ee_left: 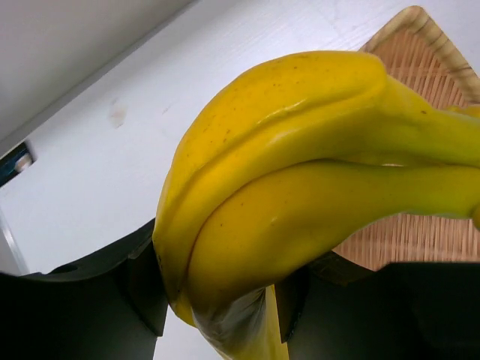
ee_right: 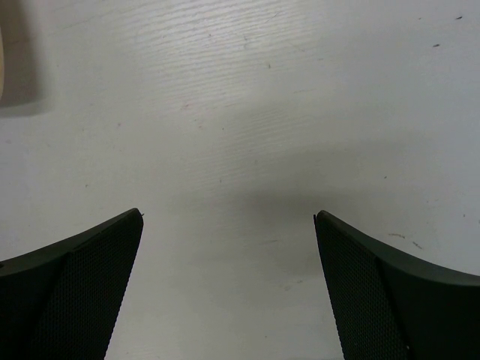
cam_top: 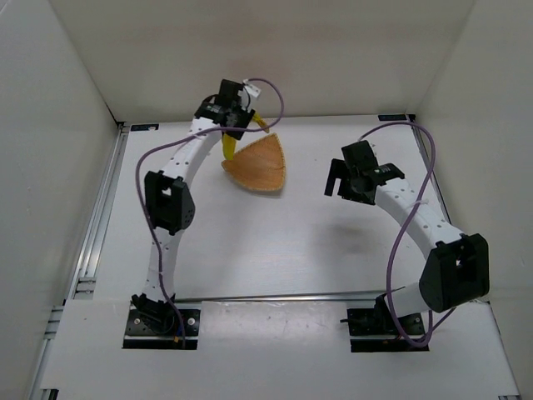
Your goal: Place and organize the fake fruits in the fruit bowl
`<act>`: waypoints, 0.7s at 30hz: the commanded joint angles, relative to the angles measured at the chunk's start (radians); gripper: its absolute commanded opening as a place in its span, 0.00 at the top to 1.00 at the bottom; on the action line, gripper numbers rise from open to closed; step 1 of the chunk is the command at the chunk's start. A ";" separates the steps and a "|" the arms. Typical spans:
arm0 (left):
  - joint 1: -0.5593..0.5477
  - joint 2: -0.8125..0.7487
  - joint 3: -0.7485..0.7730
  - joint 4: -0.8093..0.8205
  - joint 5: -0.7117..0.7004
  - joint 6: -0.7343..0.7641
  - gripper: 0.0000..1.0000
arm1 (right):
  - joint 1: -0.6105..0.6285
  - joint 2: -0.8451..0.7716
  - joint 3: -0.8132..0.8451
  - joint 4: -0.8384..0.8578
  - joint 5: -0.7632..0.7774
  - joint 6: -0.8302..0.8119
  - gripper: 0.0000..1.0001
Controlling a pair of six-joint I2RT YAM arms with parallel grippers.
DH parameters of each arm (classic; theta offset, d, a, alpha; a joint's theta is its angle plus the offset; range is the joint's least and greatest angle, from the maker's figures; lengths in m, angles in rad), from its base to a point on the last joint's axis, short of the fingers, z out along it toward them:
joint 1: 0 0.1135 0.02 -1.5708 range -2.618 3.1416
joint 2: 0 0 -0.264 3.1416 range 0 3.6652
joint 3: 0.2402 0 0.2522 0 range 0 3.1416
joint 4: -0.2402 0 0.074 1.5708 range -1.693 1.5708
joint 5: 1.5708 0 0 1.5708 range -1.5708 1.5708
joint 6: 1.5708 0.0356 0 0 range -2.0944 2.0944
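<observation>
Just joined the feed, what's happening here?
The left gripper is shut on the bright yellow plastic banana, holding it at the far-left edge of the tan woven wicker bowl, not yet released. The right gripper hangs open and empty over the white table, right of the bowl.

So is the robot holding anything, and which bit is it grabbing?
Yes. The left hand is shut on the yellow banana, pinching it near one end. The right hand is open and holds nothing.
</observation>
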 commanded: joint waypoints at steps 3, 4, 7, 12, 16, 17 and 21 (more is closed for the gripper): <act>-0.076 0.151 0.057 0.051 0.018 0.055 0.88 | 0.005 -0.001 0.045 0.161 0.090 -0.044 0.00; -0.085 0.160 0.057 0.062 0.018 0.055 0.88 | 0.005 0.010 0.080 0.174 0.090 -0.053 0.00; -0.110 0.202 0.075 0.085 0.027 0.064 0.88 | 0.005 0.066 0.142 0.160 0.081 -0.053 0.00; -0.119 0.211 0.062 0.094 0.018 0.073 0.66 | 0.005 0.085 0.163 0.160 0.056 -0.053 0.00; -0.119 0.171 0.022 0.094 -0.013 0.083 0.00 | 0.005 0.074 0.154 0.151 0.046 -0.053 0.00; -0.128 0.171 0.022 0.094 -0.022 0.083 0.00 | 0.005 0.065 0.154 0.142 0.034 -0.053 0.00; -0.137 0.049 0.002 0.094 -0.057 0.083 0.00 | 0.005 0.013 0.136 0.131 0.023 -0.053 0.00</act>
